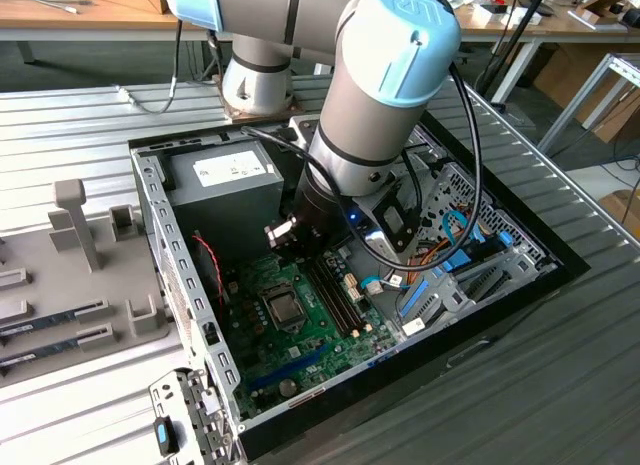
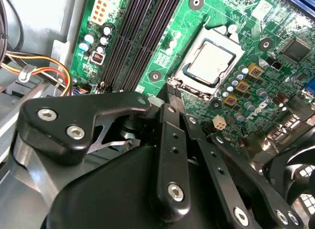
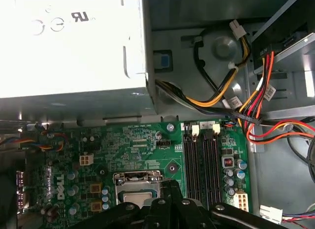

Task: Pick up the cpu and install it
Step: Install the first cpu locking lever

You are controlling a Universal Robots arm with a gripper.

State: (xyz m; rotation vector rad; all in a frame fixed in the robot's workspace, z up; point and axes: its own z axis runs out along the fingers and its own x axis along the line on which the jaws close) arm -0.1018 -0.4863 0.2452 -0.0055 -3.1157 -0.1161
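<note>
The cpu (image 2: 211, 61), a small square chip with a silvery top, lies flat in its socket on the green motherboard (image 2: 246, 22). In the exterior view the cpu (image 1: 283, 307) is near the board's middle, just below my gripper (image 1: 295, 253). My gripper (image 2: 172, 96) hovers above the board beside the socket. Its black fingers (image 2: 170, 140) are pressed together, shut on nothing. In the first wrist view the gripper (image 3: 167, 183) covers part of the cpu (image 3: 140, 198).
A grey power-supply box (image 1: 225, 175) fills the case's back corner. Black memory slots (image 1: 335, 295) run beside the socket. Coloured cables (image 3: 256, 106) crowd the drive bay side. The case wall (image 1: 175, 275) rises at the exterior view's left, with a grey fixture tray (image 1: 60, 325) beyond.
</note>
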